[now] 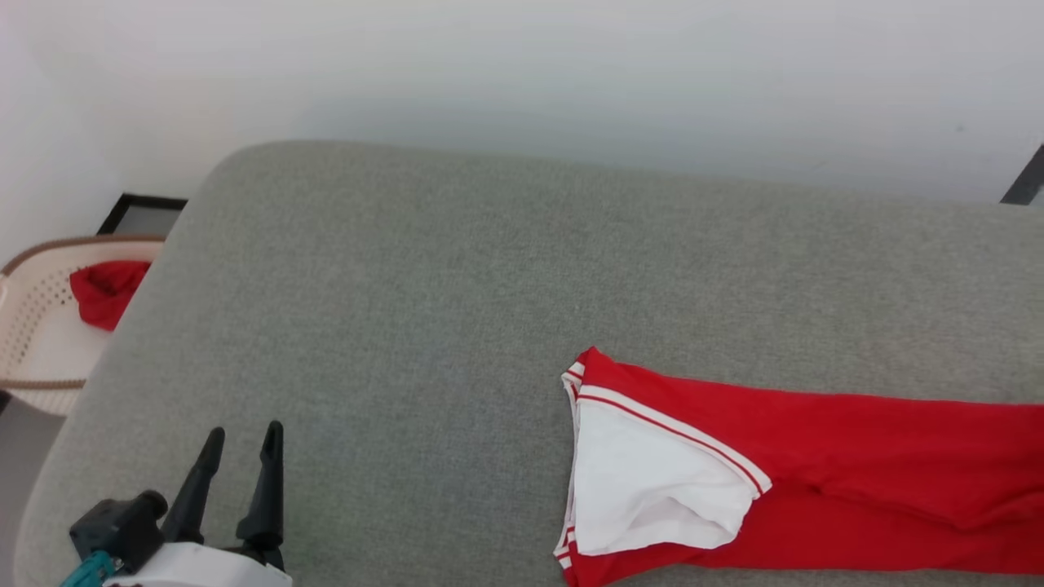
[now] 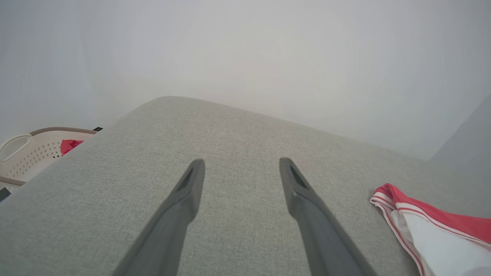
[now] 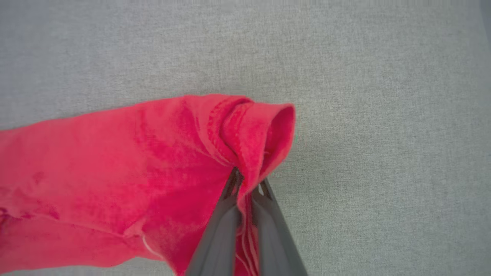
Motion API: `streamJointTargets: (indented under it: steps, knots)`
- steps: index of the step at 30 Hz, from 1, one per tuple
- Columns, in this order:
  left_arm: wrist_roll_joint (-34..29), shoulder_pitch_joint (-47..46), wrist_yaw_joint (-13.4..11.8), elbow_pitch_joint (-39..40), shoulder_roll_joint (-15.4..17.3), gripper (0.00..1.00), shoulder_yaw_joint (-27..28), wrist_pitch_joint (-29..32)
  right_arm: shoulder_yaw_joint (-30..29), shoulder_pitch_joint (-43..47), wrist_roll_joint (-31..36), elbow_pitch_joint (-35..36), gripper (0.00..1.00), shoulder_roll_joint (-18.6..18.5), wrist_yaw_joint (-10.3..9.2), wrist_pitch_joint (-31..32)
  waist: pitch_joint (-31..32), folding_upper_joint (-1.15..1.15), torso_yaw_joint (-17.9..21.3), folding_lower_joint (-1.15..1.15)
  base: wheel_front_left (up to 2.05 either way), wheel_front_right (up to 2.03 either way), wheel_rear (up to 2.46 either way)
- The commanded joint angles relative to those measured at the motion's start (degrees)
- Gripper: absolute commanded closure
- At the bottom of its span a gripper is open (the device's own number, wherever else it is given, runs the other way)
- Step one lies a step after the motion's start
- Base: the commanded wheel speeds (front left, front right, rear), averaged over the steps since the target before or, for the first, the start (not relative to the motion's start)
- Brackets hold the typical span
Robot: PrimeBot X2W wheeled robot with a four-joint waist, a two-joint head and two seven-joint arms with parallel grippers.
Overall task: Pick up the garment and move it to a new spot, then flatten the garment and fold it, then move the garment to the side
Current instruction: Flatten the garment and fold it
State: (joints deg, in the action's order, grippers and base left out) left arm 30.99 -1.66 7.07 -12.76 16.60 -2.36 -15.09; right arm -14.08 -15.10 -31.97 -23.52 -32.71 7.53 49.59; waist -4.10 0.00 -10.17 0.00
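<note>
The garment (image 1: 816, 473) lies stretched across the grey cushioned surface (image 1: 457, 310) at the lower right of the head view, red with a white panel and striped trim at its left end. Its striped end (image 2: 433, 230) also shows at the right of the left wrist view. In the right wrist view my right gripper (image 3: 247, 182) is shut on a folded red edge of the garment (image 3: 153, 168), which bunches up around the fingertips. My left gripper (image 1: 242, 440) stands open at the lower left, well away from the cloth, its fingers (image 2: 191, 184) spread over bare surface.
A cream perforated basket (image 1: 33, 326) holding a plain red cloth (image 1: 106, 289) stands beyond the surface's left edge. A pale wall runs along the back. A dark frame (image 1: 1024, 179) shows at the far right.
</note>
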Motion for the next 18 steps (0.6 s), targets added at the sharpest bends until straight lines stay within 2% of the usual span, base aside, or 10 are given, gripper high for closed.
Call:
streamJointTargets:
  steps: [1, 7, 9, 13, 18]
  knots:
    - [-0.4, 0.9, 0.2, -0.1, -0.1, 0.00, 0.4, -0.1, 1.0, -0.6, -1.2, 1.3, 1.00, -0.2, -0.08, 0.7, 1.6, 0.00, 1.0, 0.00, 0.00, 0.00, 0.00]
    - [-0.4, 2.1, 0.4, -0.5, -0.1, 0.00, 0.6, -0.1, 2.9, -0.5, -8.0, 9.7, 1.00, 4.9, -0.07, 5.6, 3.3, 0.00, 1.5, 0.00, 0.00, 0.00, 0.00]
    - [-0.4, 2.2, 0.5, -0.5, -0.2, 0.00, 0.6, -0.1, 3.8, -0.6, -9.0, 13.0, 1.00, 7.7, -0.07, 7.1, 3.6, 0.00, 1.4, 0.00, 0.00, 0.00, 0.00]
    - [-1.1, 1.9, 0.4, -0.3, -0.6, 0.00, 0.3, -0.1, 6.3, -1.2, -8.6, 18.5, 1.00, 12.9, -0.07, 9.1, 3.9, 0.00, 0.5, 0.00, 0.00, 0.00, 0.00]
    - [-1.7, 0.8, 0.4, -0.7, -1.5, 0.00, -0.4, -0.1, 10.1, -2.9, -7.2, 20.3, 1.00, 19.3, -0.07, 9.2, 3.8, 0.00, -1.4, 0.00, 0.00, 0.00, 0.00]
